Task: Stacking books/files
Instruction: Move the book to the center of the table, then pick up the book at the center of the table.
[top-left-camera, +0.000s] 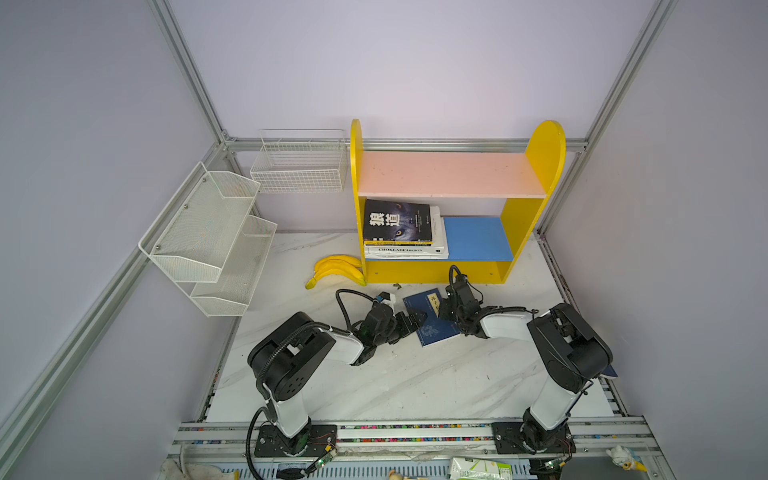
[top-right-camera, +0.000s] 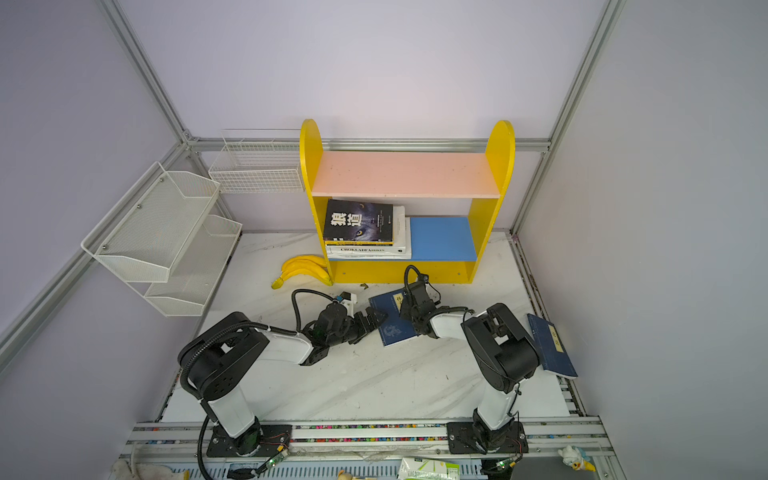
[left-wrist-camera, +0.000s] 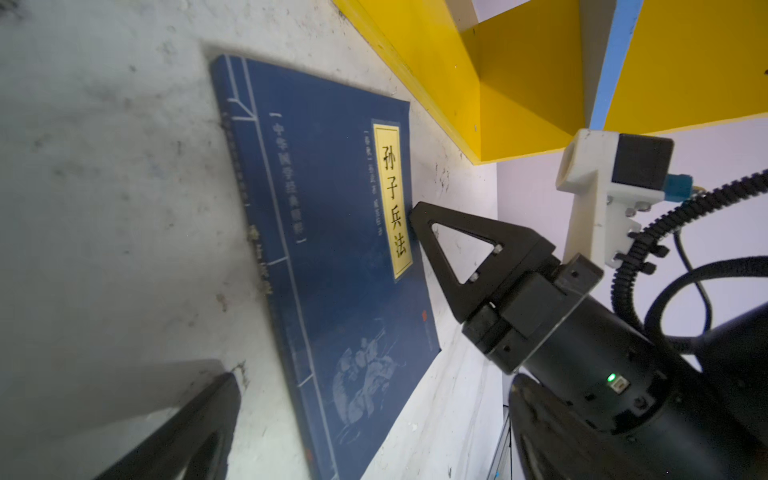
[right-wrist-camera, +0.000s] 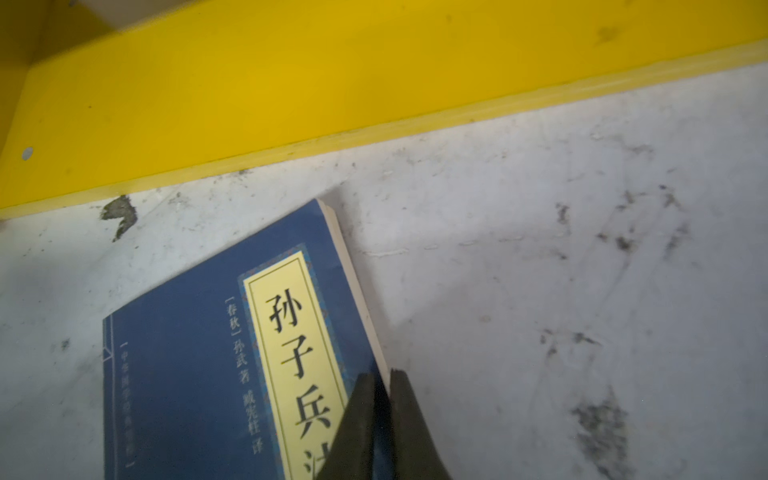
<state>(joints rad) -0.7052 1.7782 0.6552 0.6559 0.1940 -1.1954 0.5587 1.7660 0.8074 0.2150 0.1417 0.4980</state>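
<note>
Roughly two-thirds done, by the look of it. A stack already sits in the yellow shelf (top-left-camera: 515, 216), lower compartment, left end. The black wolf-eyed book (top-left-camera: 397, 220) is on top, a thin yellow-edged one under it, and the white book (top-left-camera: 405, 250) w/ printed spine lower down. Exact count can't be told.

Two navy ones are left out. The first navy book (top-left-camera: 432, 332) lies flat on the counter (top-left-camera: 395, 386), just in front of the shelf's base & skewed to it, yellow label up. The right fingers (right-wrist-camera: 361, 415) are pinched together on its page edge beside the label, one over the cover, w/ the edge running into the slit between them. So prob. a grip, though the book isn't lifted yet. The left fingers (left-wrist-camera: 187, 428) are spread wide at the spine side, holding nothing; both show in the left wrist view.

The second navy book (top-right-camera: 550, 351) rests at the counter's right edge, behind the right arm, well apart from the rest. The bananas (top-left-camera: 336, 270) lie by the shelf's left foot, not part of the job.

Left to do, as a judgement: raise the first, get it onto the stack, then fetch & stack the second.
</note>
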